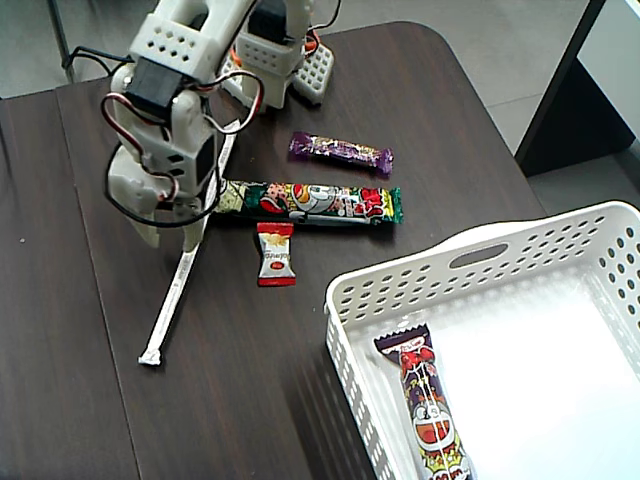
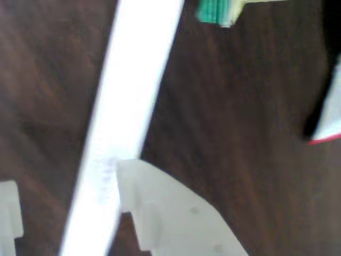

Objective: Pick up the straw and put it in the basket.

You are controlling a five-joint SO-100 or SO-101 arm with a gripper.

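The basket (image 1: 372,300) at four o'clock held one candy bar (image 1: 428,405). At nine o'clock, the gripper (image 2: 64,197) straddled the straw (image 1: 180,280), jaws narrowly apart.

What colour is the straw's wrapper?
Plain white, clearest in the fixed view: the straw lies on the dark table.

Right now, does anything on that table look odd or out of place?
Mostly no. One candy bar already lies in the basket, though the straw is still on the table, slanting under the arm. Nothing looks spilled or damaged.
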